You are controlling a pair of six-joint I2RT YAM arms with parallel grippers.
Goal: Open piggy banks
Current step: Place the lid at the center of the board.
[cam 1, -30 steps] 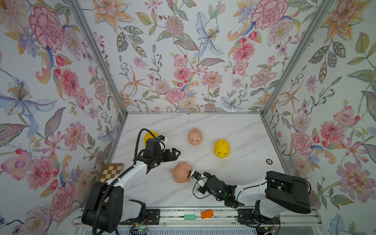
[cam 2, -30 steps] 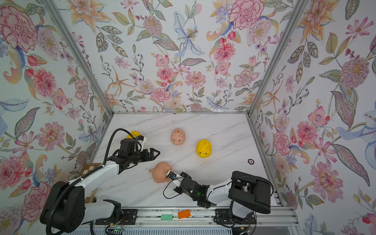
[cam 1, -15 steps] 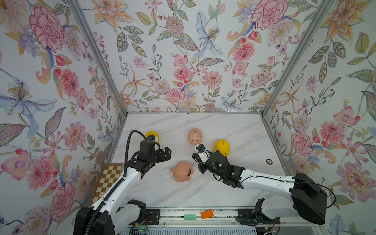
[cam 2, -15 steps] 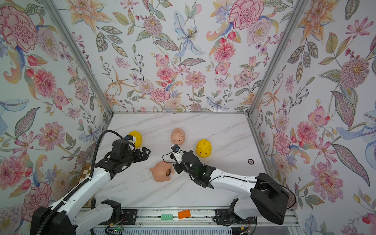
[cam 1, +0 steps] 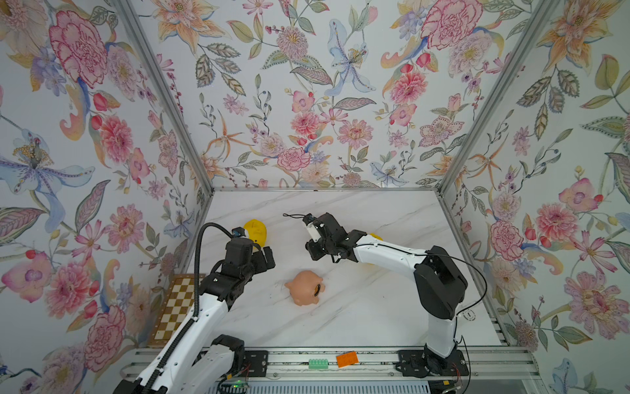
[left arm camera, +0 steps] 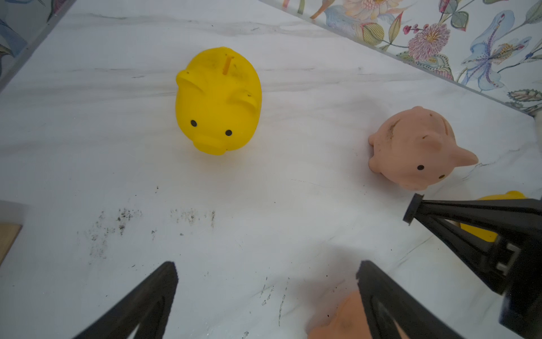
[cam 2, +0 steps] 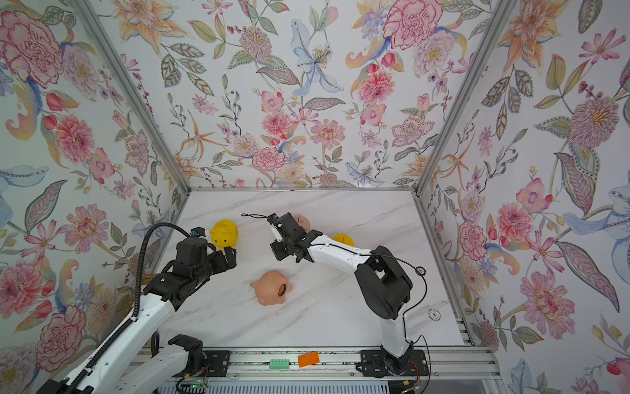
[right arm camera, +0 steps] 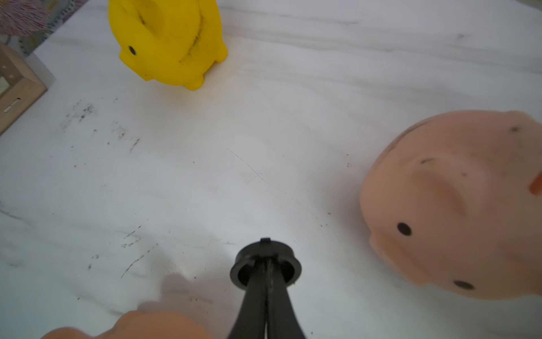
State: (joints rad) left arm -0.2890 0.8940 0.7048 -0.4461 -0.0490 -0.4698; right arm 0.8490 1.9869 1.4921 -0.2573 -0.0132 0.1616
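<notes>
No txt, brand or nr that I can read anywhere in my views. Closest thing: the orange tag (cam 1: 346, 359) on the front rail (cam 1: 494, 356) has faint marks on it in both top views, too small to make out. The white round disc (cam 1: 469, 315) near the right edge of the table (cam 1: 375, 317) shows one dark stroke. Could be a letter or a digit, can't tell which.

3 walls (cam 1: 306, 102) of flowered wallpaper meet at grey metal posts (cam 1: 163, 95). The counter (cam 1: 341, 324) is white marble, scuffed dark in places, evenly lit; a chequered board (cam 1: 174, 307) lies beside its edge.
</notes>
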